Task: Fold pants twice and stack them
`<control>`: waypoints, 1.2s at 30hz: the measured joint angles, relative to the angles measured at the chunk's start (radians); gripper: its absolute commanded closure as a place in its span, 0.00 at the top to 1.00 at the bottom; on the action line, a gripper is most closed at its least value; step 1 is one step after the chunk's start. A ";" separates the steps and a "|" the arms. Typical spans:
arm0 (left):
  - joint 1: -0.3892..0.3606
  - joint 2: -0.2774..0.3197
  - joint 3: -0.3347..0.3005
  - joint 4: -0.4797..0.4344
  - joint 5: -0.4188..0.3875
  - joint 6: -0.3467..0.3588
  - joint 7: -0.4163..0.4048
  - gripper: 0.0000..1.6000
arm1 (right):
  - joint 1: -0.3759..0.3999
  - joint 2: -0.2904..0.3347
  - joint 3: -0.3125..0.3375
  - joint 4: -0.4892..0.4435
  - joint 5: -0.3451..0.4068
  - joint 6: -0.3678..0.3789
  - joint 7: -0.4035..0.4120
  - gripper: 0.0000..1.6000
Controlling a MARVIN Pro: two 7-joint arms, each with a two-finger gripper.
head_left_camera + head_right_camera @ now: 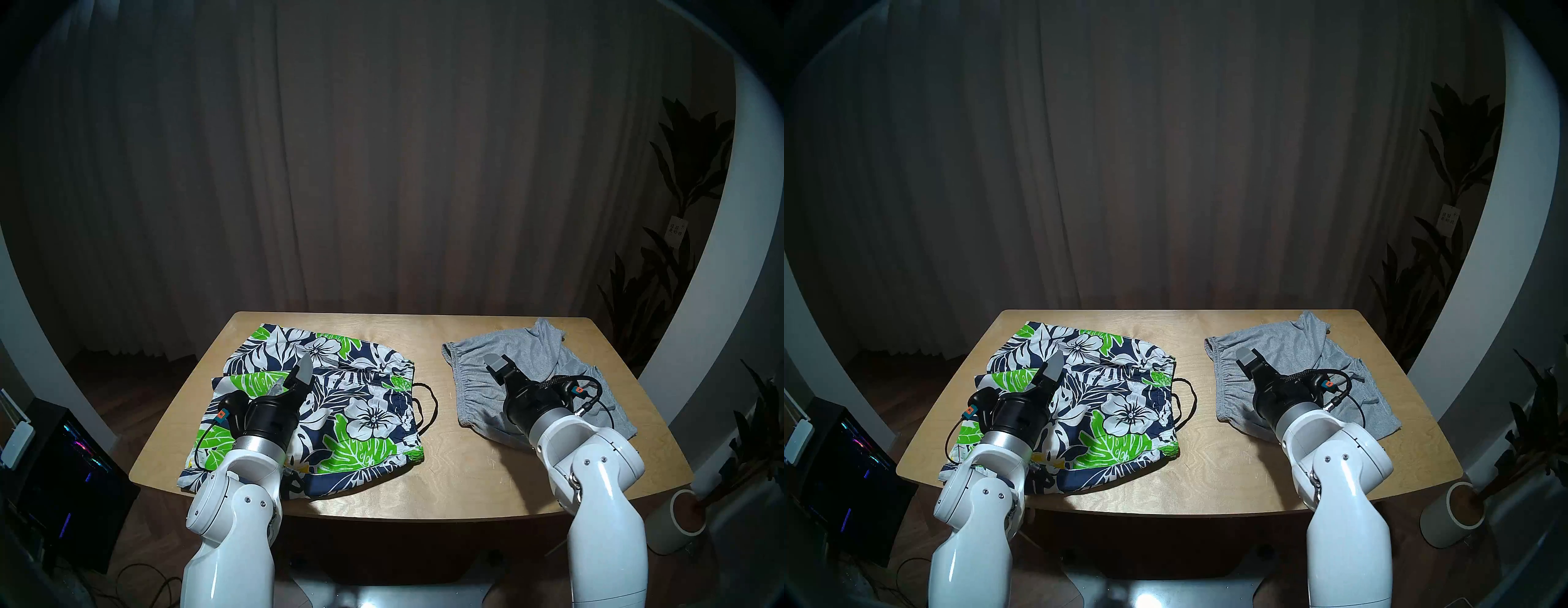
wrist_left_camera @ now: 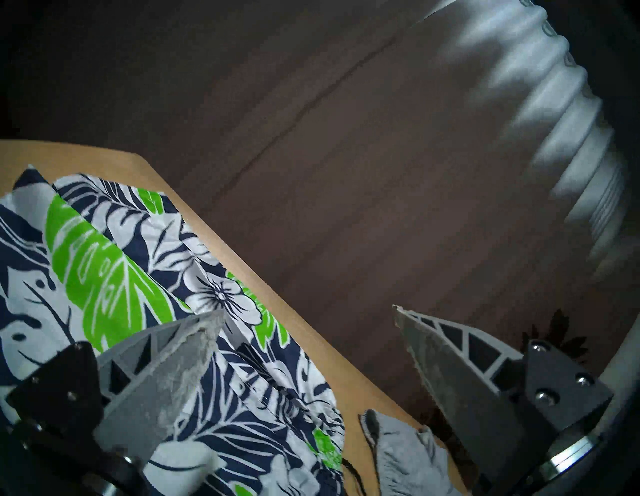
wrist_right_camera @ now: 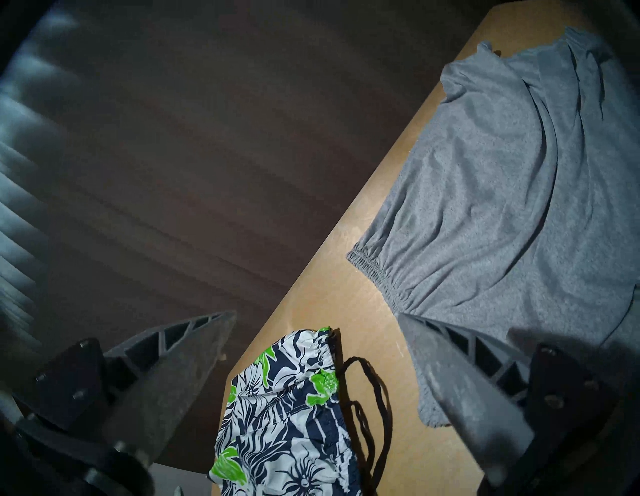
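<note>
The navy floral pants (image 1: 339,403) (image 1: 1110,403) (image 2: 104,259) (image 3: 284,415) lie spread on the left half of the wooden table (image 1: 445,467), waistband and dark drawstring (image 1: 428,403) toward the middle. The grey pants (image 1: 530,352) (image 1: 1293,348) (image 2: 398,450) (image 3: 502,190) lie rumpled on the right half, elastic waist toward the middle. My left gripper (image 1: 292,378) (image 1: 1045,373) (image 2: 308,311) hovers open over the floral pair. Over the grey pair's waistband my right gripper (image 1: 498,367) (image 1: 1248,356) (image 3: 317,315) is open too. Neither holds anything.
A strip of bare table (image 1: 1199,424) separates the two garments. A dark curtain (image 1: 382,170) hangs behind the table. A computer case (image 1: 63,467) stands on the floor to the left, a potted plant (image 1: 687,522) to the right.
</note>
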 measured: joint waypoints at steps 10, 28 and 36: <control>-0.022 0.016 -0.011 -0.009 -0.227 0.211 0.006 1.00 | -0.022 -0.018 0.062 -0.065 0.173 0.091 -0.181 1.00; -0.119 0.030 0.052 0.010 -0.473 0.381 0.225 1.00 | -0.023 0.011 0.140 -0.116 0.208 0.136 -0.225 1.00; -0.156 0.056 0.166 0.053 -0.547 0.426 0.276 1.00 | -0.046 0.014 0.247 -0.106 0.280 0.136 -0.145 1.00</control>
